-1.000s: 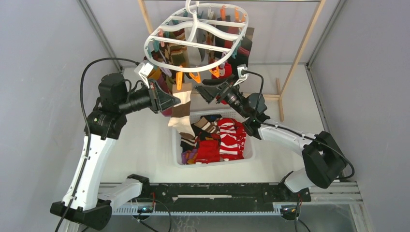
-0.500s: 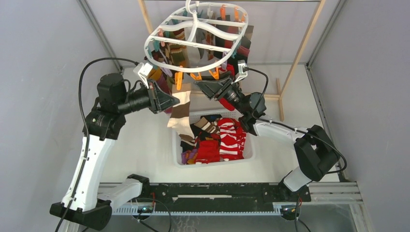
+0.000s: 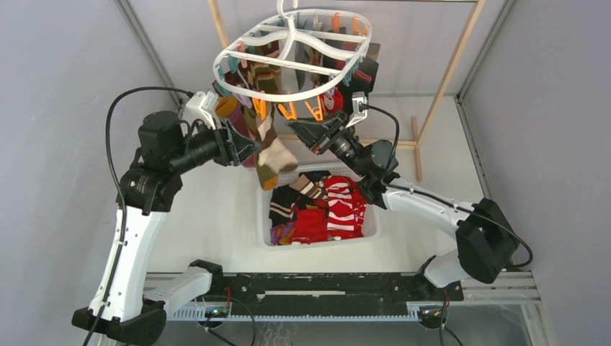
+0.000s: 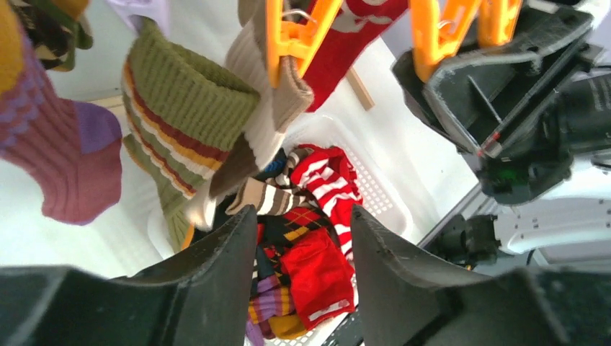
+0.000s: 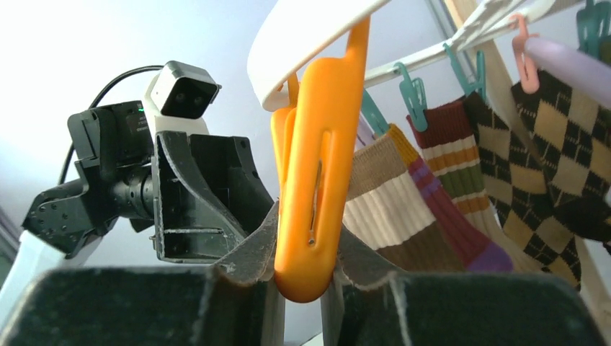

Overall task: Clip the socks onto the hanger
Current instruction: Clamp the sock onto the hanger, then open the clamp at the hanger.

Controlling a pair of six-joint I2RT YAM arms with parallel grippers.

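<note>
The white oval hanger (image 3: 223,58) hangs at the top centre with several socks clipped under it. A brown and cream sock (image 3: 272,153) dangles from an orange clip (image 4: 288,43) on its front rim. My left gripper (image 3: 248,148) is just left of that sock, open, with nothing between its fingers (image 4: 302,216). My right gripper (image 3: 299,131) reaches up from the right and is shut on a neighbouring orange clip (image 5: 313,180) under the hanger's rim (image 5: 288,32). The clipped sock (image 5: 389,202) hangs just behind that clip.
A white slotted basket (image 3: 317,244) below the hanger holds several red, striped and argyle socks (image 3: 317,209). A bare wooden frame (image 3: 454,65) stands behind. The two grippers face each other closely under the hanger's front rim.
My left gripper has opened, let go of the brown and cream sock and drawn back left. The sock now hangs from its clip. My right gripper has closed on the orange clip.
</note>
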